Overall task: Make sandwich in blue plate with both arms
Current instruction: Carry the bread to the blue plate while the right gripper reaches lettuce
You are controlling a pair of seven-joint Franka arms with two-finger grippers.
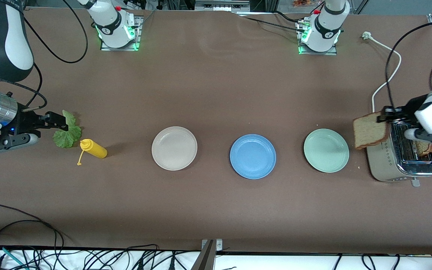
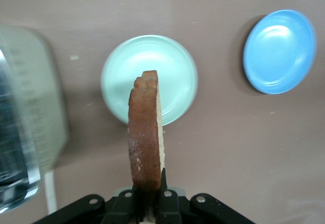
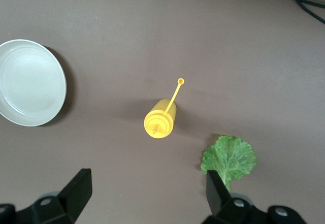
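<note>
On the brown bench (image 1: 216, 93) the round blue plate (image 1: 252, 156) lies bare between two others. The left gripper (image 1: 383, 119) pinches a brown bread slice (image 1: 369, 132) beside the silver toaster (image 1: 403, 157). The right gripper (image 3: 147, 196), jaws spread, hangs well above the green lettuce leaf (image 3: 229, 159).

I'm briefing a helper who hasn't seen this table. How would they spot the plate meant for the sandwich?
Three round plates lie in a row across the brown table. The blue plate is the middle one, between the beige-white plate and the mint-green plate. It alone is strong medium blue; its neighbours are pale.
</note>
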